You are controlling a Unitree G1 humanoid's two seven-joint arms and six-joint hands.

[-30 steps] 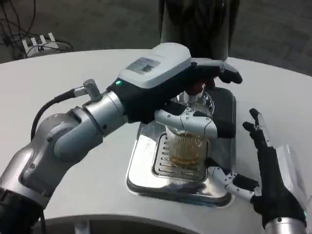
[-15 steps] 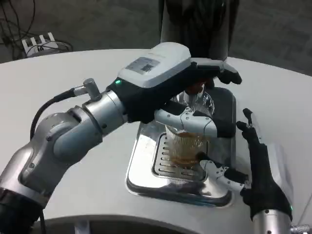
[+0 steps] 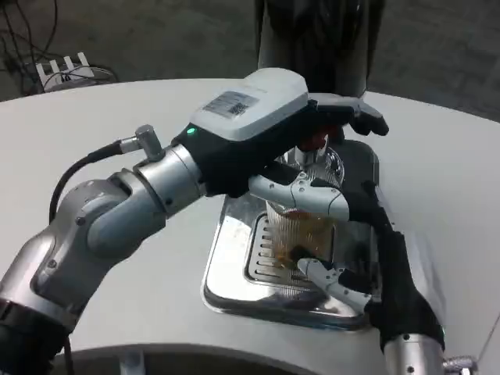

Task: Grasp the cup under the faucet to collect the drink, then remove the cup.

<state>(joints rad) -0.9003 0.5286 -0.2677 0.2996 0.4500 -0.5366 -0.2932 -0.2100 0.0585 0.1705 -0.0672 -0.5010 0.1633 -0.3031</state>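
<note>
While the round white table carried everything, the largest thing on it was the shiny steel drip tray with its slotted grate, sitting near the right of centre. Across it reached the silver left forearm, whose left hand hung over the far part of the tray, one white and black finger reaching across by the top of the ribbed clear plastic cup; whether the hand had a firm hold on it could not be told. The cup stood on the grate beneath the red-tipped faucet, with amber drink in its lower part.

Half a second before, the right hand had stood off at the tray's right edge; it had since swung left and in, so that its fingers, spread apart and holding nothing, lay just beside the cup's near right side. That closing-in suggested the grasp was about to begin, so removal of the cup was probably the next step.
</note>
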